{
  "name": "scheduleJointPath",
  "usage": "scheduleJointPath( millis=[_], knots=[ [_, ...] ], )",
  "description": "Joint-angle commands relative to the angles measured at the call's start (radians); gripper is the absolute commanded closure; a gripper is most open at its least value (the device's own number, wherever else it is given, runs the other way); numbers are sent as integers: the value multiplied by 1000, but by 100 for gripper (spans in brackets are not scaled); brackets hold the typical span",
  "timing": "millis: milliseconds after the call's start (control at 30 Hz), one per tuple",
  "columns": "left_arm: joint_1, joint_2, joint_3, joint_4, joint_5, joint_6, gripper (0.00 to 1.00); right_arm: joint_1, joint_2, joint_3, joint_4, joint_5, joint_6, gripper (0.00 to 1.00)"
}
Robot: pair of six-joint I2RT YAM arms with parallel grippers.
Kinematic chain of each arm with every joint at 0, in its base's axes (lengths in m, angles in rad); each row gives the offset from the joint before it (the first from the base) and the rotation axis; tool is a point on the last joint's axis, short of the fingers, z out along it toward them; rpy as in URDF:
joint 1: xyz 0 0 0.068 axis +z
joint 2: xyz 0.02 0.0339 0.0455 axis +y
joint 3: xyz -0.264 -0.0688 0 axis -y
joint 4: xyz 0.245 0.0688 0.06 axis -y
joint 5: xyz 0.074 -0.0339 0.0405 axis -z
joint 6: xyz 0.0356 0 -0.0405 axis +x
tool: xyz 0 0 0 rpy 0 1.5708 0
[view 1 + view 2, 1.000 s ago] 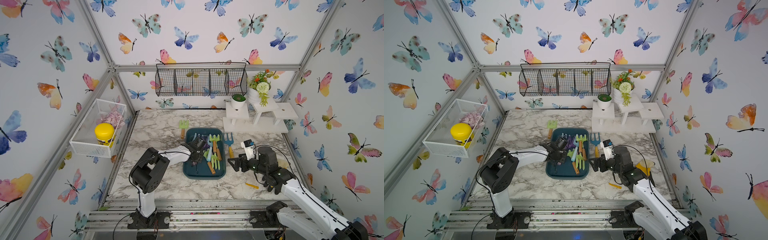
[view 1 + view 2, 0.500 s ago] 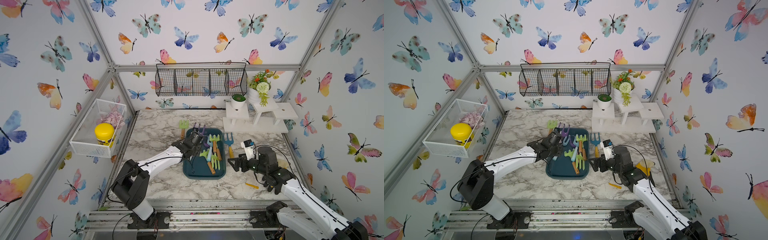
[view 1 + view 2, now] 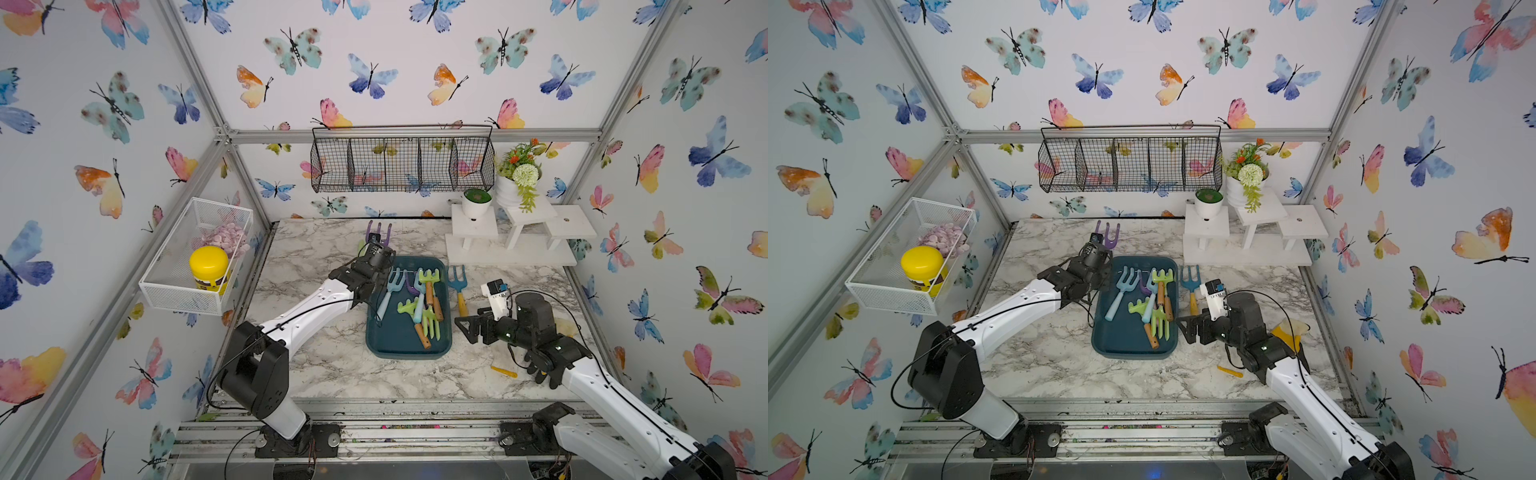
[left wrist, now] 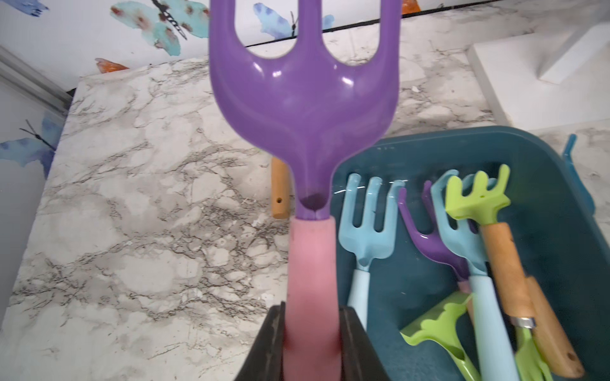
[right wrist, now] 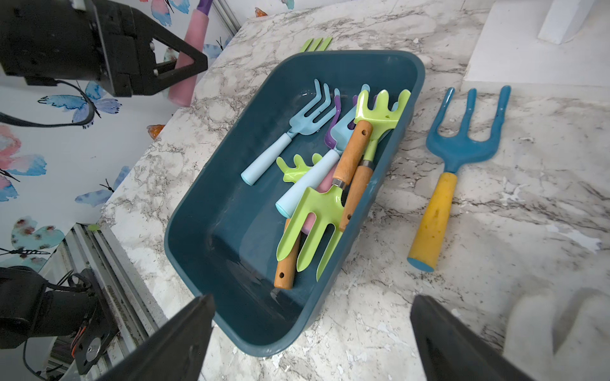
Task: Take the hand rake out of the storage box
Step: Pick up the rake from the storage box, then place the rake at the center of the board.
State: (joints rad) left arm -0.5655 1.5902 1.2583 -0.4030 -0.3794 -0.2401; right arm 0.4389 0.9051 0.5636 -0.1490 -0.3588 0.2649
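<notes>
Left gripper [image 4: 312,310] clamps rake [image 4: 303,99] handle, tines pointing straight ahead, outside box [image 4: 544,155] (over table [image 4: 132,198]); right gripper [image 5: 312,300] jaws apart.

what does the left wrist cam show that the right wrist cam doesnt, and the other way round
Only the left wrist: the purple rake's tined head, all but the tips.
Only the right wrist: the yellow handle of the blue rake lying on the table beside the box, the whole box, and the open right end effector.
Both: the box holding the light blue rake and green rakes, and the left end effector shut on the purple rake's pink handle.
</notes>
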Motion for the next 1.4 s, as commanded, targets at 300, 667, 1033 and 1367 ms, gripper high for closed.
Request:
scheduleJointPath(
  millis=[300,667,1033,1367],
  knots=[
    [225,123,51,86,147,72,88,-2,21,9,6,-32,-18,0],
    [280,353,208,83,196,90,88,-2,66,41,58,-69,-23,0],
    [335,475,280,97,264,87,88,-1,334,263,130,-90,-70,0],
    [386,584,377,43,301,113,87,0,475,409,113,-86,-129,0]
  ],
)
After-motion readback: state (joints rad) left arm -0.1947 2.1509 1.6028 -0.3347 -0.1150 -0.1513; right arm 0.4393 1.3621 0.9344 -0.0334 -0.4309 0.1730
